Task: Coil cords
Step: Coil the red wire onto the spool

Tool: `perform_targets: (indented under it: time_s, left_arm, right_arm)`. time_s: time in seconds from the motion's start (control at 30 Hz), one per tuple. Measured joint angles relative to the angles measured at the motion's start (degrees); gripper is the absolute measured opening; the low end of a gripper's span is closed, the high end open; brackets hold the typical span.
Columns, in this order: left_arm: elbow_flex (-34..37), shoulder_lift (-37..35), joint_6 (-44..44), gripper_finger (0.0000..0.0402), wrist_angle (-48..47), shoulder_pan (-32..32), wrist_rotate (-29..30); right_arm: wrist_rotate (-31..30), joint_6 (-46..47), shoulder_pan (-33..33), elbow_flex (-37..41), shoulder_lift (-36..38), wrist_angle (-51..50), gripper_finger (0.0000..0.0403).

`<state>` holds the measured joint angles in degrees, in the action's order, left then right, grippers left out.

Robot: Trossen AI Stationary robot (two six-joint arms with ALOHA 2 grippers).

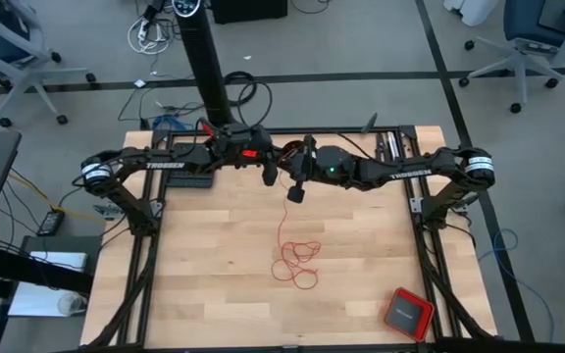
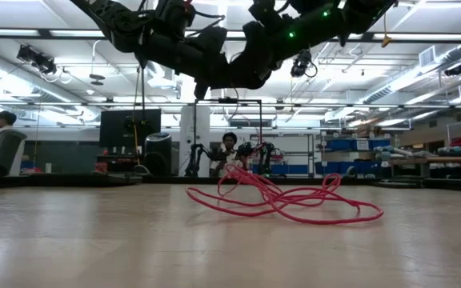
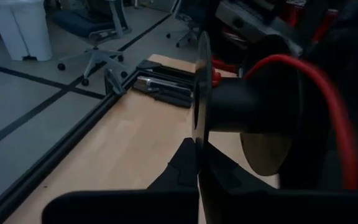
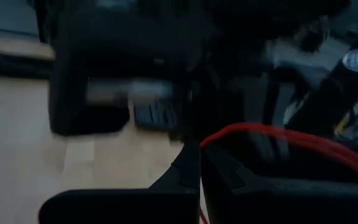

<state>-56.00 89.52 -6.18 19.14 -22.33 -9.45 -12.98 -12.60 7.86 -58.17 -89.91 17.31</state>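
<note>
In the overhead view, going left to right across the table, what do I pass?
Left gripper, shut, above the table's far edge → right gripper, shut, with the red cord hanging from it → loose loops of red cord mid-table → red square box near the front right corner.

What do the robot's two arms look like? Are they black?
Yes, both are black with chunky round joints. The left arm and right arm each carry white TROSSEN lettering and a silver-ringed shoulder. A green light glows on the right arm, and something red shows on the left.
</note>
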Motion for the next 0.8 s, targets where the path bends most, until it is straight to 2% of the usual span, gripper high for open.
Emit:
perform_targets:
  time_s: [0.2,0.4,0.5,0.63,0.8]
  left_arm:
    - [-0.01,0.04,-0.06,0.0001,0.85,-0.07,0.18]
    - [0.00,0.03,-0.19,0.0001,0.30,-0.04,-0.09]
    - [0.01,0.04,-1.92,0.0001,0.36,-0.04,0.68]
    - [-0.01,0.04,-4.83,0.0001,0.12,-0.04,0.83]
    - [0.01,0.04,-3.24,0.0001,-0.59,-0.04,0.81]
  right_arm:
    - [-6.11,-0.85,-0.52,0.08,-0.05,-0.63,0.0000]
    - [-7.39,-1.27,-1.72,0.08,-0.05,-1.30,0.0000]
    - [-10.04,-2.57,-2.25,0.08,-0.05,-1.11,0.0000]
    - [-10.20,-1.26,-2.21,0.08,-0.05,-1.69,0.0000]
    - [-9.92,-1.13,-2.55,0.08,-0.02,-1.96,0.0000]
